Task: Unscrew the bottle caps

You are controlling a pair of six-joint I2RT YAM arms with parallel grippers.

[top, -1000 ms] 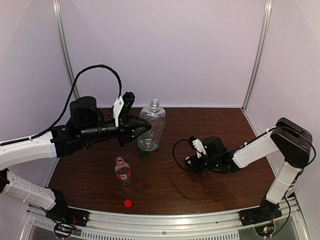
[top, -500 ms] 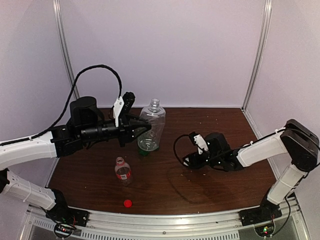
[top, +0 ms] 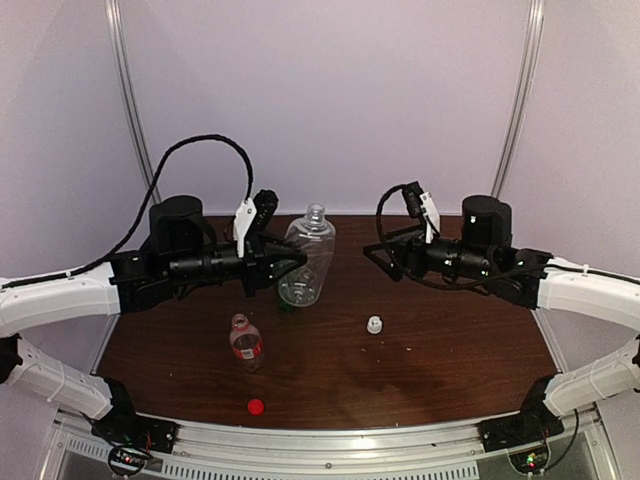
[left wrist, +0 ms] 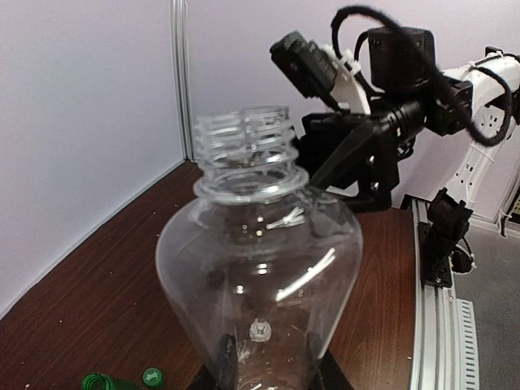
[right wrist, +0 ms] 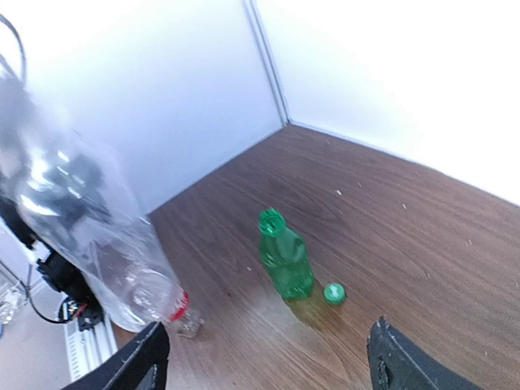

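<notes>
Presently: left gripper (top: 292,259) is clamping the uncapped big bottle (top: 315,238) around the middle; right gripper (top: 383,258) is gaping, empty. Hazard: careless release risking it toppling onto the green bottle (right wrist: 286,262).

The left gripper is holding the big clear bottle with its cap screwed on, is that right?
Not quite. The left gripper does hold the big clear bottle, but uncapped: the left wrist view shows its bare threaded neck, and a white-grey cap lies on the table.
</notes>
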